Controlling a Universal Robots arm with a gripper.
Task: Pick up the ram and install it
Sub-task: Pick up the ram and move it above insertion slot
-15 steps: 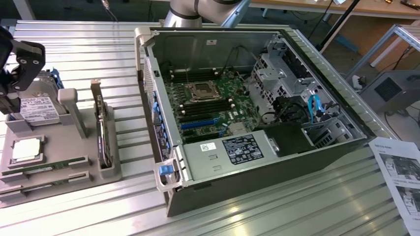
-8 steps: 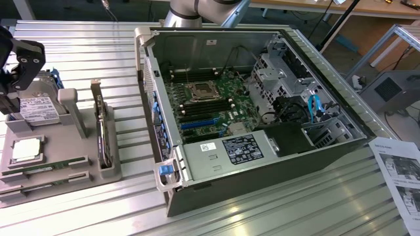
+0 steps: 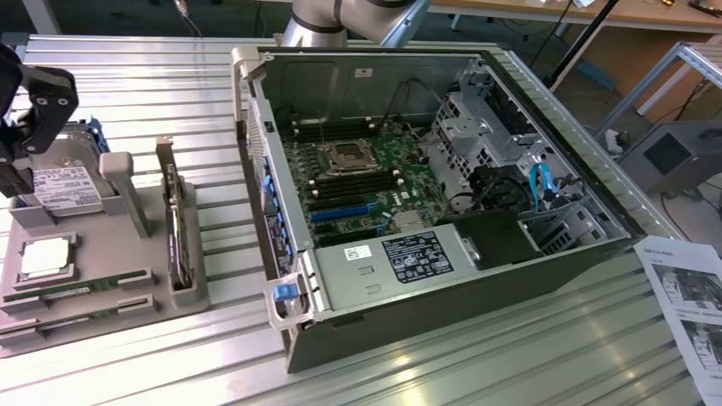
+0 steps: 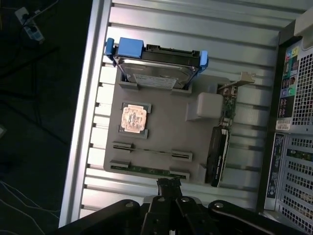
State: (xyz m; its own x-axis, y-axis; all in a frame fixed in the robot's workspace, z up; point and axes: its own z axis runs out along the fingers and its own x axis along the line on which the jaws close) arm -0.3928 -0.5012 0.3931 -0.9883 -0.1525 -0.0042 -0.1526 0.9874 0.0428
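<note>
The ram [image 4: 146, 169] is a thin green stick lying in the outermost pair of holders on the grey fixture tray [image 4: 161, 132]. In the exterior view the ram [image 3: 70, 315] lies near the tray's front edge. A second green stick [image 4: 151, 151] lies parallel, one row in. My gripper [image 4: 168, 187] hangs above the tray's edge just outside the ram, with its black fingers shut on nothing. The gripper [image 3: 16, 165] stands at the exterior view's left edge, over the tray. The motherboard [image 3: 367, 165] with its black slots [image 3: 352, 182] lies in the open case.
The tray also carries a hard drive with blue clips [image 4: 156, 68], a square processor chip [image 4: 133, 118] and an upright expansion card [image 4: 217, 154]. The open computer case [image 3: 451, 279] fills the table's middle. A paper sheet [image 3: 688, 304] lies at the exterior view's right.
</note>
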